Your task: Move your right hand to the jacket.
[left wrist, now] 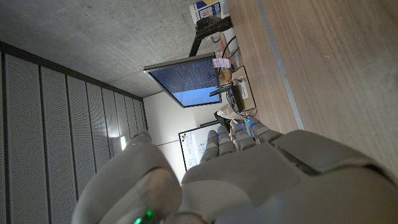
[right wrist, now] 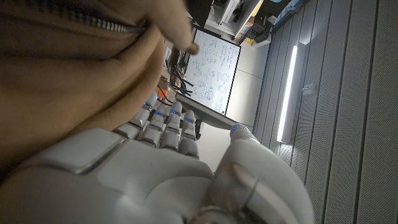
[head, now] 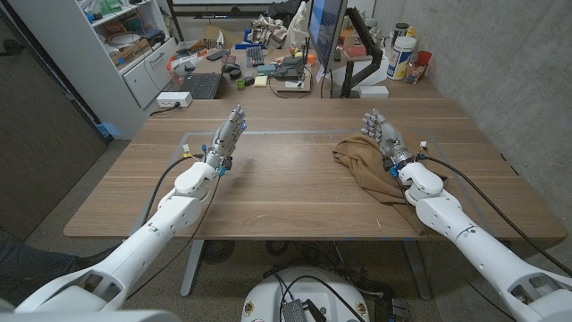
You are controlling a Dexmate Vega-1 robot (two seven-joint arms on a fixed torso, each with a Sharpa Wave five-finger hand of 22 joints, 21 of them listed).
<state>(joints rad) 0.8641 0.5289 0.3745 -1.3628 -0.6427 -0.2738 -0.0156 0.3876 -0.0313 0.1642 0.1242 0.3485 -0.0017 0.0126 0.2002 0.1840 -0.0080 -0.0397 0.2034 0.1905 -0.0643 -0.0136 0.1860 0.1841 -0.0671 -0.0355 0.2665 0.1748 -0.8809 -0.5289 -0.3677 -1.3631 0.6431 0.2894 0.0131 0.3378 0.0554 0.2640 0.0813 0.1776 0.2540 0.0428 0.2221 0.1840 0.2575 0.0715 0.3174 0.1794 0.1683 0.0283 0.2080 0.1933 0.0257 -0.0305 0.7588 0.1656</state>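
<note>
One jacket [head: 368,170], tan and crumpled, lies on the worktop [head: 286,192] right against the right hand [head: 386,136], its cloth bunched along the hand's inner side and trailing back beside the wrist. The right wrist view shows the same tan fabric and a zipper line [right wrist: 93,23] pressed close beside the fingers [right wrist: 163,118]. That hand stands with fingers extended and close together, holding nothing; whether the palm actually touches the cloth I cannot tell. The left hand [head: 228,134] is well apart from the jacket, across the worktop, fingers likewise straight and holding nothing.

Judging from this, the reach looks nearly or fully done. The risk now is overshoot: pushing further sideways could shove the loose cloth along the worktop instead of settling on it, and a finger could catch in a fold or the zipper. A cable [head: 465,174] runs just behind the right wrist and might snag the trailing fabric.

Count: one jacket, two hands, one worktop.
</note>
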